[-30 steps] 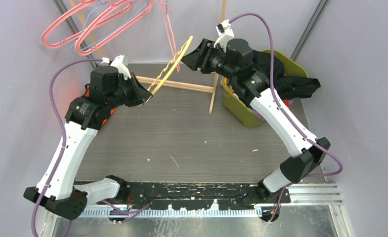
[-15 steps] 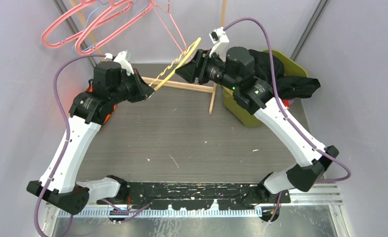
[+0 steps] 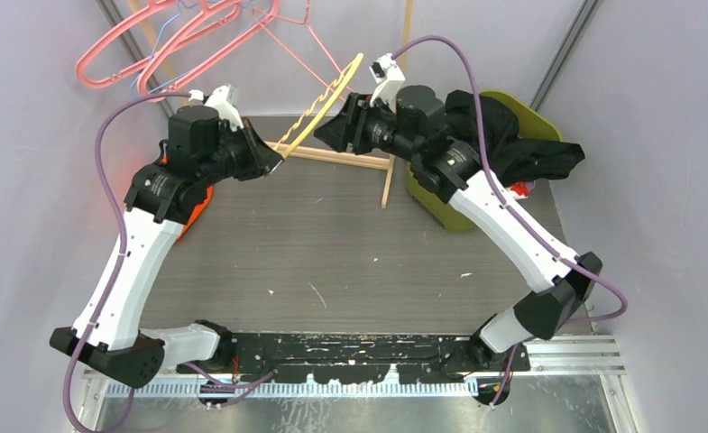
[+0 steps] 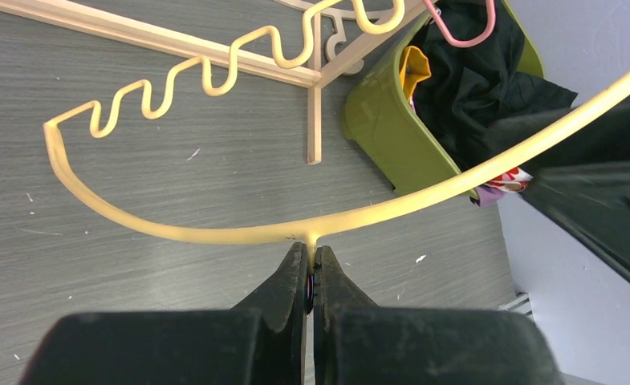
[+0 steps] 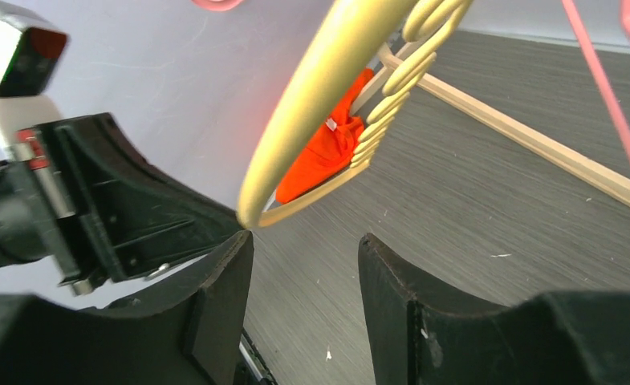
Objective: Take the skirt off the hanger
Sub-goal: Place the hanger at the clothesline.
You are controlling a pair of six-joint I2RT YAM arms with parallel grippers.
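Note:
A bare yellow hanger with a wavy bar is held up over the back of the table. My left gripper is shut on its short stem, as the left wrist view shows. No cloth hangs on the hanger. A black garment, apparently the skirt, lies draped over the green bin. My right gripper is open beside the hanger's far end. In the right wrist view nothing sits between its fingers, and the hanger is just above its left fingertip.
A wooden rack stands at the back centre. Pink hangers hang at the upper left, and a thin pink wire hanger hangs close to the yellow one. An orange cloth lies under my left arm.
My right gripper has shifted slightly left, still beside the hanger's far end. My left gripper has shifted up slightly, raising the hanger.

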